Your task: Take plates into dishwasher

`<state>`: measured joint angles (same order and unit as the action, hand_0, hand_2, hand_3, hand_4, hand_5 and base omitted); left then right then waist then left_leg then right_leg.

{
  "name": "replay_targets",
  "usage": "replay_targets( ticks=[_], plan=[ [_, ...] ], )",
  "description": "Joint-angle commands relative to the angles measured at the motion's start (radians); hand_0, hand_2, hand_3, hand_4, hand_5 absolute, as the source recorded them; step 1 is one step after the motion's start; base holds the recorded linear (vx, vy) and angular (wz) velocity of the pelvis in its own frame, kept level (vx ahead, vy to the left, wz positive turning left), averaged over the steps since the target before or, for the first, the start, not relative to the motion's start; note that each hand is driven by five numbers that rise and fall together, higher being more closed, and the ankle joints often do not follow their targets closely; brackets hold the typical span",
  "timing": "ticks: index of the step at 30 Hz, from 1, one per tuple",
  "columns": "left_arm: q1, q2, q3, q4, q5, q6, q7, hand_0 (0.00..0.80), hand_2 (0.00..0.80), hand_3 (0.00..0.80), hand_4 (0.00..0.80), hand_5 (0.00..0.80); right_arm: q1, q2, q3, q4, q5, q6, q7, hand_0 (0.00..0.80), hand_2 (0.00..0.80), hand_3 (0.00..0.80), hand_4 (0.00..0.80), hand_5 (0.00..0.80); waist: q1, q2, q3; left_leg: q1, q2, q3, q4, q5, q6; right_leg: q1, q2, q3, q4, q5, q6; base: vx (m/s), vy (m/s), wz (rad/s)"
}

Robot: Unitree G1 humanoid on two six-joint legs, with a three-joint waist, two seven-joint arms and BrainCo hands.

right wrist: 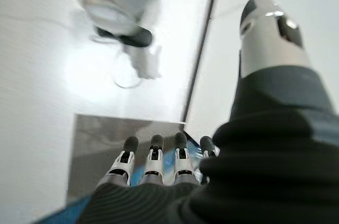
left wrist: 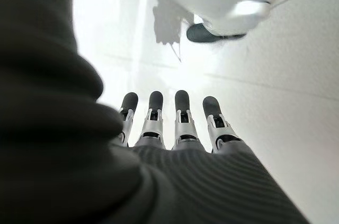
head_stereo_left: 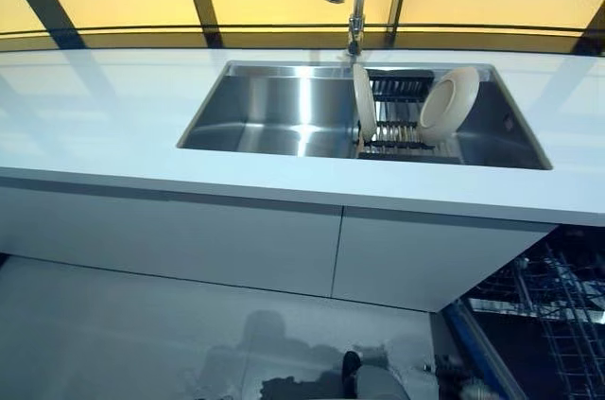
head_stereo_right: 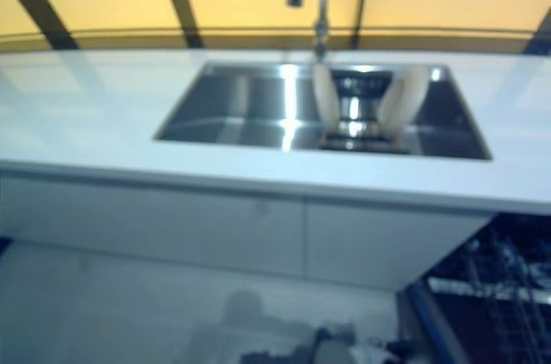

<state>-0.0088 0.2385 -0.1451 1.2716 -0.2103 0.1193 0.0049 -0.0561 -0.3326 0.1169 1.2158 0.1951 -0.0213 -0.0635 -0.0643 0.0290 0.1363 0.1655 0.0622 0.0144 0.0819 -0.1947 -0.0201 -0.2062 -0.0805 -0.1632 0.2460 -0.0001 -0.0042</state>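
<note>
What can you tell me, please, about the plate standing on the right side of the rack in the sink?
The right plate is round and cream-white, with a raised rim around a shallow well; it looks like ceramic. It stands on edge in the dark wire rack inside the steel sink, leaning to the right with its face turned toward the camera. Its lower edge sits in the rack. A second plate stands apart from it at the rack's left end. No hand touches it.
</note>
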Motion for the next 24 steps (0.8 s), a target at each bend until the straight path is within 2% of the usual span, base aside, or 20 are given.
replay_targets(
  ticks=[1,5,8,9,10,11,12,13,14,15,16,17,18,20,22,23,24],
  plan=[
    [0.034,0.047,0.009,0.004,0.005,-0.017,0.016,0.000,0.000,0.000,0.000,0.000,0.011,0.045,0.032,0.012,0.031,-0.028,0.005,0.000,0.000,0.000,0.000,0.000,0.004,-0.030,-0.009,0.008,-0.045,0.009,-0.001,0.013,0.035,0.014,-0.105,0.007,-0.083,0.082,0.149,0.119,0.005,0.08],
    [0.036,0.057,-0.007,-0.007,0.038,-0.018,0.017,0.000,0.000,0.000,0.000,0.000,0.014,0.052,0.042,-0.007,0.046,-0.042,0.008,0.000,0.000,0.000,0.000,0.000,0.001,-0.020,-0.012,0.036,-0.032,0.018,-0.039,0.021,0.030,0.011,-0.108,-0.016,-0.042,0.053,0.147,0.134,-0.038,-0.04],
    [0.021,0.061,-0.019,-0.024,0.037,0.006,0.012,0.000,0.000,0.000,0.000,0.000,0.007,0.048,0.054,-0.028,0.031,-0.034,0.021,0.000,0.000,0.000,0.000,0.000,0.000,-0.018,-0.020,0.045,-0.019,0.023,-0.019,0.001,0.020,0.004,-0.102,-0.037,-0.008,0.021,0.130,0.113,-0.093,0.02],
    [0.018,0.060,-0.023,-0.027,0.032,0.014,0.014,0.000,0.000,0.000,0.000,0.000,0.005,0.043,0.058,-0.033,0.026,-0.025,0.034,0.000,0.000,0.000,0.000,0.000,-0.002,-0.018,-0.023,0.059,-0.009,0.028,0.012,-0.013,0.006,0.011,-0.096,-0.043,-0.008,0.011,0.119,0.145,-0.132,0.02],
    [0.017,0.058,-0.026,-0.034,0.015,0.024,0.020,0.000,0.000,0.000,0.000,0.000,0.002,0.037,0.068,-0.043,0.012,-0.014,0.044,0.000,0.000,0.000,0.000,0.000,-0.006,-0.019,-0.031,0.054,0.012,0.034,0.094,0.028,-0.015,0.036,-0.078,-0.037,-0.031,0.002,0.094,0.125,-0.153,0.05],
    [0.018,0.055,-0.028,-0.039,0.006,0.023,0.021,0.000,0.000,0.000,0.000,0.000,0.001,0.028,0.081,-0.051,0.010,-0.017,0.060,0.000,0.000,0.000,0.000,0.000,-0.001,-0.029,-0.030,-0.002,0.014,0.011,0.255,0.091,-0.025,0.063,-0.062,-0.014,-0.058,-0.003,0.068,0.112,-0.184,0.08],
    [0.019,0.050,-0.026,-0.041,0.009,0.022,0.016,0.000,0.000,0.000,0.000,0.000,0.000,0.015,0.097,-0.064,0.017,-0.014,0.080,0.000,0.000,0.000,0.000,0.000,0.014,-0.043,-0.022,-0.107,-0.010,-0.012,0.434,0.147,-0.027,0.100,-0.055,-0.002,-0.078,-0.010,0.045,0.073,-0.163,0.09],
    [0.019,0.046,-0.025,-0.043,0.012,0.021,0.014,0.000,0.000,0.000,0.000,0.000,-0.001,0.009,0.103,-0.071,0.020,-0.009,0.098,0.000,0.000,0.000,0.000,0.000,0.027,-0.053,-0.014,-0.193,-0.027,-0.020,0.529,0.174,-0.028,0.124,-0.055,0.001,-0.087,-0.014,0.035,0.068,-0.128,0.07],
    [0.019,0.041,-0.032,-0.047,0.017,0.022,0.015,0.000,0.000,0.000,0.000,0.000,-0.004,0.000,0.110,-0.080,0.023,0.006,0.134,0.000,0.000,0.000,0.000,0.000,0.056,-0.063,0.011,-0.360,-0.057,-0.019,0.634,0.194,-0.027,0.169,-0.051,0.008,-0.096,-0.022,0.025,0.088,-0.035,0.05],
    [0.018,0.039,-0.038,-0.046,0.018,0.022,0.017,0.000,0.000,0.000,0.000,0.000,-0.009,-0.005,0.116,-0.078,0.011,0.005,0.150,0.000,0.000,0.000,0.000,0.000,0.070,-0.057,0.021,-0.379,-0.060,-0.010,0.550,0.192,-0.024,0.190,-0.044,0.014,-0.100,-0.031,0.030,0.179,0.095,-0.20],
    [0.020,0.044,-0.041,-0.046,0.034,0.021,0.013,0.000,0.000,0.000,0.000,0.000,-0.019,-0.015,0.126,-0.068,0.016,-0.017,0.179,0.000,0.000,0.000,0.000,0.000,0.085,-0.043,0.036,-0.348,-0.037,0.025,0.300,0.199,-0.016,0.219,-0.036,0.018,-0.101,-0.045,0.050,0.221,0.160,-0.56],
    [0.019,0.048,-0.040,-0.043,0.062,0.016,0.006,0.000,0.000,0.000,0.000,0.000,-0.028,-0.014,0.129,-0.063,0.020,-0.028,0.198,0.000,0.000,0.000,0.000,0.000,0.088,-0.040,0.050,-0.346,-0.018,0.036,0.250,0.203,-0.003,0.226,-0.034,0.028,-0.077,-0.065,0.049,0.237,0.172,-0.86],
    [0.016,0.049,-0.037,-0.052,0.071,0.030,0.008,0.000,0.000,0.000,0.000,0.000,-0.033,-0.015,0.128,-0.078,-0.010,-0.015,0.209,0.000,0.000,0.000,0.000,0.000,0.088,-0.051,0.045,-0.307,-0.045,0.024,0.225,0.152,0.016,0.228,-0.050,0.027,-0.086,-0.057,0.062,0.200,0.123,-0.92],
    [-0.005,0.071,-0.052,-0.076,0.060,0.061,0.033,0.000,0.000,0.000,0.000,0.000,-0.030,-0.022,0.144,-0.114,-0.045,0.013,0.242,0.000,0.000,0.000,0.000,0.000,0.086,-0.049,0.021,-0.226,-0.063,-0.009,0.107,0.149,0.027,0.207,-0.047,0.030,-0.076,-0.049,0.082,0.179,0.083,-0.99],
    [-0.024,0.111,-0.047,-0.089,0.067,0.084,0.023,0.000,0.000,0.000,0.000,0.000,-0.025,-0.032,0.138,-0.125,-0.095,0.002,0.326,0.000,0.000,0.000,0.000,0.000,0.082,-0.056,0.012,-0.174,-0.053,0.013,0.040,0.150,0.028,0.204,-0.060,0.008,-0.083,-0.027,0.109,0.151,-0.028,-0.69],
    [-0.026,0.128,-0.031,-0.099,0.066,0.095,0.022,0.000,0.000,0.000,0.000,0.000,-0.025,-0.034,0.153,-0.137,-0.136,-0.007,0.366,0.000,0.000,0.000,0.000,0.000,0.092,-0.061,0.005,-0.157,-0.050,0.024,0.015,0.151,0.026,0.204,-0.075,-0.018,-0.092,-0.010,0.126,0.100,-0.089,-0.12],
    [-0.022,0.146,-0.012,-0.112,0.058,0.104,0.027,0.000,0.000,0.000,0.000,0.000,-0.033,-0.044,0.173,-0.174,-0.169,-0.002,0.419,0.000,0.000,0.000,0.000,0.000,0.107,-0.065,-0.005,-0.147,-0.033,0.057,-0.012,0.159,0.019,0.204,-0.101,-0.068,-0.108,0.009,0.142,0.046,-0.097,0.10]
  ],
)
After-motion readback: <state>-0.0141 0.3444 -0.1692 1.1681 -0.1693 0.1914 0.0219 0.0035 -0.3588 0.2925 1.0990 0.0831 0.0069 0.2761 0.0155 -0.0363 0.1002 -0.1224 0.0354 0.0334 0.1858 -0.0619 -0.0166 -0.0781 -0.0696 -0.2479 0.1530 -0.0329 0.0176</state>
